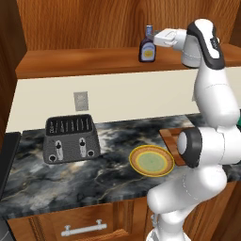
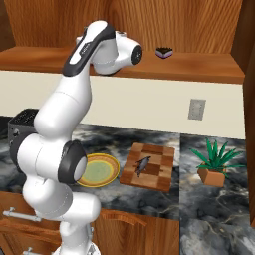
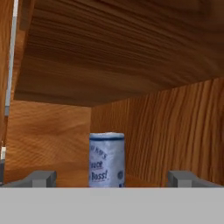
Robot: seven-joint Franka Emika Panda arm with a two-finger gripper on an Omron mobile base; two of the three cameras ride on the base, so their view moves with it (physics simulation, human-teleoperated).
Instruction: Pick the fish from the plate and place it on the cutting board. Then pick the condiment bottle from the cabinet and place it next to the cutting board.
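Observation:
The condiment bottle (image 1: 148, 49), dark brown with a bluish cap, stands upright on the open shelf of the wooden cabinet (image 1: 70, 61). My gripper (image 1: 157, 38) is up at shelf height just to the right of the bottle's neck, its jaws open and holding nothing. In the hand view the bottle (image 3: 107, 159) stands straight ahead, centred between the two spread fingertips (image 3: 41, 178) but beyond them. On the counter below, the small dark fish (image 2: 143, 166) lies on the checkered cutting board (image 2: 154, 177). The yellow plate (image 2: 99, 170) sits bare to the board's left.
A dark toaster (image 1: 70, 139) stands at the counter's left. A small black-and-pink object (image 2: 164, 52) sits further right on the shelf. A potted plant (image 2: 214, 162) stands right of the board. The cabinet's ceiling and back wall (image 3: 166, 131) close in around the hand.

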